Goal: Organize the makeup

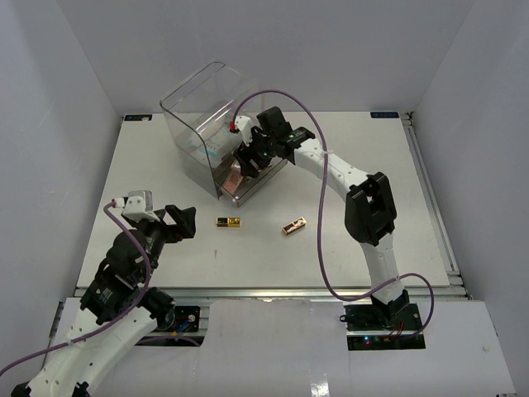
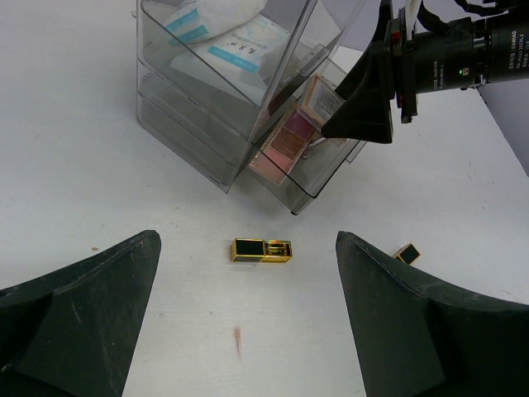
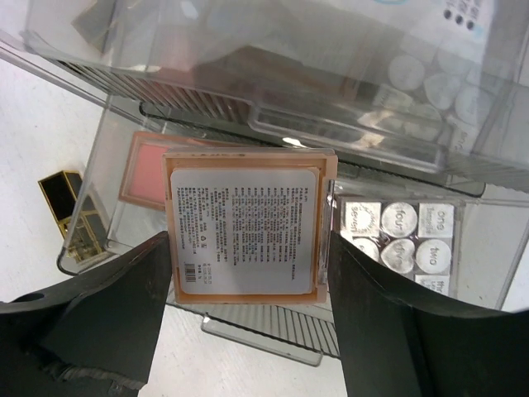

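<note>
My right gripper (image 1: pixel 248 161) reaches into the open bottom drawer (image 3: pixel 273 335) of the clear drawer box (image 1: pixel 207 107). Its fingers press both sides of a flat brown palette (image 3: pixel 244 223), white label up, held over a pink palette (image 3: pixel 142 169) and beside a grey palette (image 3: pixel 397 240). White-teal packets (image 2: pixel 223 33) lie in the top compartment. Two gold-black cases (image 1: pixel 229 222) (image 1: pixel 293 226) lie on the table in front of the box. My left gripper (image 1: pixel 178 222) is open and empty, high over the table, left of the nearer case (image 2: pixel 262 250).
White walls enclose the table on three sides. The right arm's purple cable (image 1: pixel 318 240) loops over the table right of the cases. A small reddish smear (image 2: pixel 237 339) marks the table between my left fingers.
</note>
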Controlling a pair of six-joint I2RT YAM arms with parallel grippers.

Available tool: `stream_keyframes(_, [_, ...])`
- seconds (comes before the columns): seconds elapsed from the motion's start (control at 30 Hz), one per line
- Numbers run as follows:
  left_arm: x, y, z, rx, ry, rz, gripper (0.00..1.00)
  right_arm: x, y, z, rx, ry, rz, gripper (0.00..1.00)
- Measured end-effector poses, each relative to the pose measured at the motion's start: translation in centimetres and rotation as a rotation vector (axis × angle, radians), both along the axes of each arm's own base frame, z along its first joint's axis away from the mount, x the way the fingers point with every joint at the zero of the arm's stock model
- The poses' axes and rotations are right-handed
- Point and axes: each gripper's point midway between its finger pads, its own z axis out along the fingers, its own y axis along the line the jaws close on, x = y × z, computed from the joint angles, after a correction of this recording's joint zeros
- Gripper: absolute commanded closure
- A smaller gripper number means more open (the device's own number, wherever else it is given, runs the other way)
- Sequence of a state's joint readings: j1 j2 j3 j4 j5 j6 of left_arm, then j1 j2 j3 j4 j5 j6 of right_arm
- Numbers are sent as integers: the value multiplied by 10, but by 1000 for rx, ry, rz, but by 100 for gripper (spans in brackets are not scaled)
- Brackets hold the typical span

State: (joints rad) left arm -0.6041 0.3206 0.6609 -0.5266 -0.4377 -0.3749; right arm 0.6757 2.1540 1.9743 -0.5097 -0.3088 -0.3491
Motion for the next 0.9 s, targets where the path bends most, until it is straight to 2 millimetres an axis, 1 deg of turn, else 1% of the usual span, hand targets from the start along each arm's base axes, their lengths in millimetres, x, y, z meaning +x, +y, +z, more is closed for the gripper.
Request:
stream_keyframes(0.27, [0, 0, 0, -1, -2, 0, 2, -15, 19, 0, -8, -16, 21, 65])
stream_keyframes(0.43, [-1, 1, 1, -4, -5, 0, 2, -14, 20, -7, -32, -25, 7, 61])
stream_keyframes(0.5, [-1, 1, 1, -5, -6, 0, 2, -14, 21, -11, -42, -26, 4, 55])
stream_keyframes(0.63, [-1, 1, 2, -6, -8, 0, 2, -13, 21, -14, -56, -32, -7, 50])
stream_keyframes(0.67, [-1, 1, 2, -6, -8, 0, 2, -13, 21, -15, -59, -32, -9, 48])
stream_keyframes(0.77, [-1, 1, 2, -6, -8, 0, 2, -14, 21, -17, -64, -27, -21, 32])
stream_keyframes(0.8, [-1, 1, 2, -6, -8, 0, 2, -14, 22, -18, -65, -24, -27, 19])
stream_keyframes(0.83, [-1, 1, 2, -6, -8, 0, 2, -15, 22, -18, -65, -23, -30, 10])
stream_keyframes(0.9, [-1, 1, 2, -6, -9, 0, 2, -16, 23, -18, -66, -21, -35, 10])
